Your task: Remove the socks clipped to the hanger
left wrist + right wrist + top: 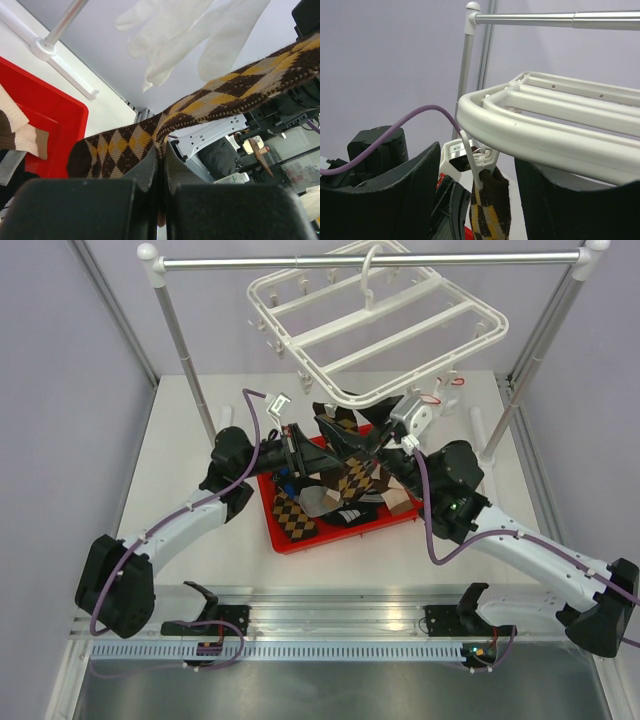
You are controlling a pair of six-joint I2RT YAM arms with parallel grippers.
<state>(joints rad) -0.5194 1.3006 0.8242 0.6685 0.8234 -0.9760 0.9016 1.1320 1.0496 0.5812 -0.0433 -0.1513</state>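
Observation:
The white hanger [380, 325] hangs tilted from the rail. One of its clips [482, 167] holds the top of a brown-mustard argyle sock [492, 210]. That sock [225, 95] runs taut from the clip to my left gripper [162, 155], which is shut on it lower down. My right gripper [487, 195] is open under the hanger's frame [545, 135]. Its fingers [415, 195] stand on either side of the clip and the sock's top without touching them. From above, the left gripper [305, 447] and right gripper [388, 435] face each other over the tray.
A red tray [300, 540] below holds several loose socks, argyle [290, 515] and brown-cream striped [400, 502]. The silver rail stand [370, 260] has posts at left [185, 350] and right [530, 370]. A white glove-like cloth [175, 35] hangs above the sock.

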